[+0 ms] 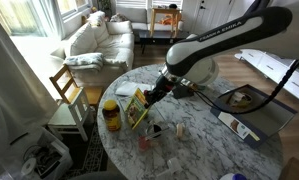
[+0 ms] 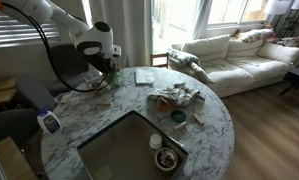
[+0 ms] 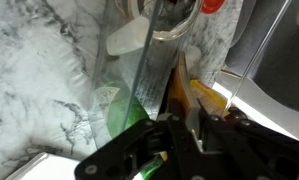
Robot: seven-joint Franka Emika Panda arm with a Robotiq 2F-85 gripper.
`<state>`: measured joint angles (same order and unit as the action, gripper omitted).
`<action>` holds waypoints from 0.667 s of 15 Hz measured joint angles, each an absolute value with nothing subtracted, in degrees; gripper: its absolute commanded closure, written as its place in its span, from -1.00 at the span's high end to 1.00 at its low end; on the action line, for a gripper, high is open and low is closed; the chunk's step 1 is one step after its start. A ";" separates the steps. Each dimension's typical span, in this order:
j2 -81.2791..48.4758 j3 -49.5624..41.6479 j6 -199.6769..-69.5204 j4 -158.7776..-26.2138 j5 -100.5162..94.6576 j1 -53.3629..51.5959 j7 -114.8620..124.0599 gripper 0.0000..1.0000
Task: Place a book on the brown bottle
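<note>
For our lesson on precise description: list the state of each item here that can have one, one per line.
Large thin yellow-edged book with green picture: held tilted on edge beside the bottle, not yet on it.
Short amber-brown bottle: upright on the round marble table, yellowish top on, nothing resting on it.
Claw: shut on the book.

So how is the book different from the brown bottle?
The book is wide, thin and flat; the brown bottle is short and round. The book is tilted, held by the gripper; the brown bottle stands upright on the table by itself. The book's cover has a green picture; the bottle is amber-brown. Both show some yellow.
</note>
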<state>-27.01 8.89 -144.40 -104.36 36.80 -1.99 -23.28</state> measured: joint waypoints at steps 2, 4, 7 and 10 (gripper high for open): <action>-27.03 9.14 -144.41 -104.25 35.95 -1.79 -23.27 -0.96; -26.92 9.21 -144.41 -104.07 34.73 -1.75 -23.24 -0.96; -26.30 9.48 -144.35 -103.91 32.92 -1.72 -23.16 -0.96; -25.11 10.39 -144.01 -103.91 32.50 -1.40 -22.75 -0.96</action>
